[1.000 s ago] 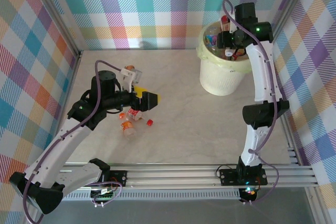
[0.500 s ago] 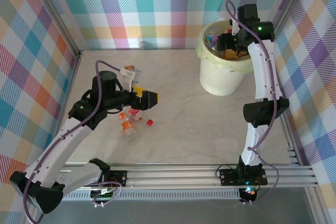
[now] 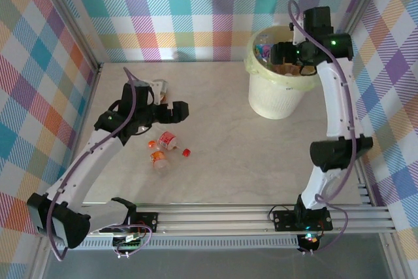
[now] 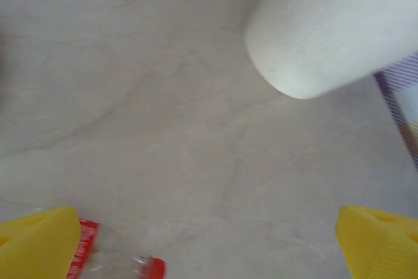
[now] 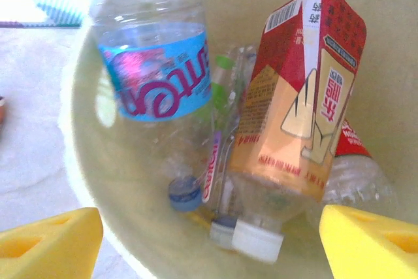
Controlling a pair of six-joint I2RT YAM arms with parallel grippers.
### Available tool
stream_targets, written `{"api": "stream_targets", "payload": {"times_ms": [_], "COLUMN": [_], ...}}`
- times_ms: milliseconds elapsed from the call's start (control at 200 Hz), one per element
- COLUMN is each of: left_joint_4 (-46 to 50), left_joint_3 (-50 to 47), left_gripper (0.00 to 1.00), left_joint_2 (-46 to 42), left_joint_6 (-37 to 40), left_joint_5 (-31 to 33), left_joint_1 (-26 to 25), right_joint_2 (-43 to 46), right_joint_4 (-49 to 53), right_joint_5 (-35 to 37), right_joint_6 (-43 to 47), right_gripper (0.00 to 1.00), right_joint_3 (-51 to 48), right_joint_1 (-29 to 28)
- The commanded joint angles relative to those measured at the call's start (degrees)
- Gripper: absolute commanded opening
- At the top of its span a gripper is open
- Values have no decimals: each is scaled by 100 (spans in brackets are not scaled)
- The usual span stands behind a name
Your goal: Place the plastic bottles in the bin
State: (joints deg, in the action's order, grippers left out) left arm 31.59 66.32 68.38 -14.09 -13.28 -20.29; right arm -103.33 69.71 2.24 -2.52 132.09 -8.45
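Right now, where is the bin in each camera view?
Top external: bin upper right, standing on the tabletop.
Left wrist: bin upper right, its outer wall showing.
Right wrist: seen from above, its inner wall surrounding bottles.
Shared landmark: the marbled tabletop beside the bin in all three.

Left arm (image 3: 85, 168): rises from near-left base, elbow bent, forearm running right. Left tool (image 3: 177, 112) points right, held low, jaws wide apart. Its 2 yellow pads (image 4: 39, 243) sit at opposite lower corners of wrist view, nothing between.

Right arm (image 3: 341, 106): stretched far from near-right base, wrist turned left at far end. Right tool (image 3: 281, 52) angled down, its 2 yellow pads (image 5: 49, 243) well apart, nothing gripped.
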Motion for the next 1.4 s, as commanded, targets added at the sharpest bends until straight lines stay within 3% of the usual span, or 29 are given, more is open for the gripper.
{"api": "stream_targets", "payload": {"times_ms": [0,230,400,605,935,1225,1395], "left_joint_4": [109,418,479,656,890,731,651], "left_joint_3": [228,710,1226,1981,2804,2747,2697], "left_gripper": [100,95,91,88,83,74,70], "left_joint_2": [321,1535,2352,3549,5032,5420,5481], "left_joint_6": [-87,-143,277,537,600,524,468], "left_joint_5": [359,977,1898,2222,2142,2009,2039], "left_joint_1": [327,905,925,948,1131,1159,1158], "right_joint_2": [754,2414,3451,4223,4690,4656,4629], "right_joint_4": [-663,-1954,-2976,-3771,-4052,-4158,-4279], "right_joint_5": [-540,-2138,-3447,-4414,-4859,-4910,-4891], "right_joint_6": [14,-160,-645,-1050,-1276,-1369,-1533], "right_gripper": [86,86,86,86,90,100,100], "right_joint_3": [-693,-3096,-4760,-6216,-7381,-7602,-7688], "right_joint_1": [-93,-234,-366,-455,-526,-535,-535]}}
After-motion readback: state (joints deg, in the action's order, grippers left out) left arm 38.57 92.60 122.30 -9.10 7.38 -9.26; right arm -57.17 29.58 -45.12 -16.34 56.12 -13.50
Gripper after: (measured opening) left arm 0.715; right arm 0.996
